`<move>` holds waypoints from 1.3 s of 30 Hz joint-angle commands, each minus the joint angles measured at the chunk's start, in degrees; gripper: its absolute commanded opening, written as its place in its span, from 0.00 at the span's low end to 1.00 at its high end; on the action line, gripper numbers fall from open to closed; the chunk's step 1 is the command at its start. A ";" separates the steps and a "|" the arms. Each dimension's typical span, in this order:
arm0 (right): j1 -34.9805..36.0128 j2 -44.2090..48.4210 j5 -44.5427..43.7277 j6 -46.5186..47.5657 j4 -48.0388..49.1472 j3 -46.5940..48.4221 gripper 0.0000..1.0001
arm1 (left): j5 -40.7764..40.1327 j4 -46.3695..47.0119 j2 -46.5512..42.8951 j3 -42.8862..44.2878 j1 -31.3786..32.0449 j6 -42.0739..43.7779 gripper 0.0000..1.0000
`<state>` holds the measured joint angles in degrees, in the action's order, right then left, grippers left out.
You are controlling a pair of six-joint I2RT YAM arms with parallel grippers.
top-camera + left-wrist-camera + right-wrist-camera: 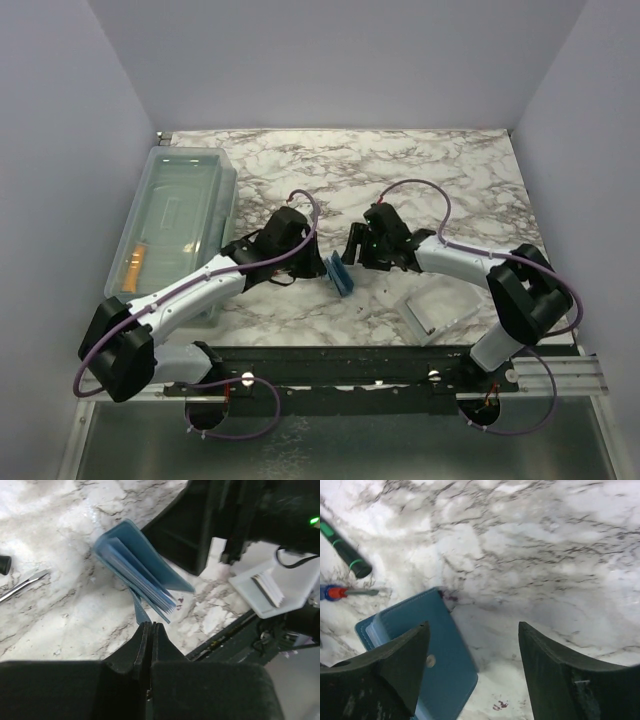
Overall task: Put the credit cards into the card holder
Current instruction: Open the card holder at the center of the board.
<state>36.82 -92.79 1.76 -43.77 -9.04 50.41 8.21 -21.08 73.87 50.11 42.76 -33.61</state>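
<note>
The teal-blue card holder [340,273] stands partly open on the marble between my two grippers, its inner pockets fanned out [135,565]. My left gripper [150,625] is shut on the thin blue tab that hangs from the holder's lower edge. My right gripper [472,625] is open just beside the holder [440,650], whose snap-side cover lies behind the left fingertip without touching either finger. A golden-orange flat piece [133,265] lies inside the clear bin at far left. No card is in either gripper.
A large clear plastic bin [175,200] stands along the left edge. A shallow white tray [440,312] sits near the front right, holding a small white stack [267,587]. A black pen with green bands [345,550] and a red-blue tool [340,592] lie beyond the holder.
</note>
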 commanded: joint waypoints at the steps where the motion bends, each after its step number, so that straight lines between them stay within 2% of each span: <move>1: 3.60 1.83 -2.95 5.24 -6.17 0.98 0.76 | 5.86 1.02 -3.50 -0.36 -0.39 -0.94 0.00; 4: 4.36 5.42 1.86 3.66 -1.18 -2.40 0.77 | 7.03 1.22 -3.86 0.16 -0.35 -1.72 0.00; 11: 4.55 9.18 -0.42 4.78 -5.36 -2.83 0.79 | 4.72 -1.20 -3.74 -2.72 -0.98 -1.79 0.00; 16: 5.08 8.00 9.42 6.71 2.06 -4.52 0.79 | 1.60 -6.13 -5.48 -5.95 -1.05 -4.19 0.00; 21: 5.23 6.43 8.88 5.11 2.98 -4.48 0.76 | -7.10 -13.80 -8.20 -9.78 -0.98 -12.96 0.00; 29: 5.26 3.08 6.90 3.18 -0.27 -1.94 0.65 | -19.71 -19.21 -10.62 -14.97 -1.54 -28.29 0.00; 31: 5.25 3.08 7.70 2.74 0.21 -2.05 0.63 | -20.23 -20.17 -10.30 -14.18 -2.02 -28.77 0.10; 35: 5.21 3.00 12.95 2.95 4.23 -2.99 0.51 | -18.64 -21.87 -12.00 -11.01 -1.99 -26.32 0.54; 36: 5.24 2.48 14.78 2.79 5.55 -2.97 0.48 | -17.64 -22.23 -12.81 -10.39 -1.98 -25.96 0.61; 39: 5.43 1.23 19.38 1.52 8.43 -3.46 0.45 | -13.71 -23.10 -14.40 -8.22 -2.00 -24.54 0.66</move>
<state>41.69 -89.56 13.56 -40.91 -5.78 47.13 -8.38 -41.15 62.61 37.78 40.88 -58.37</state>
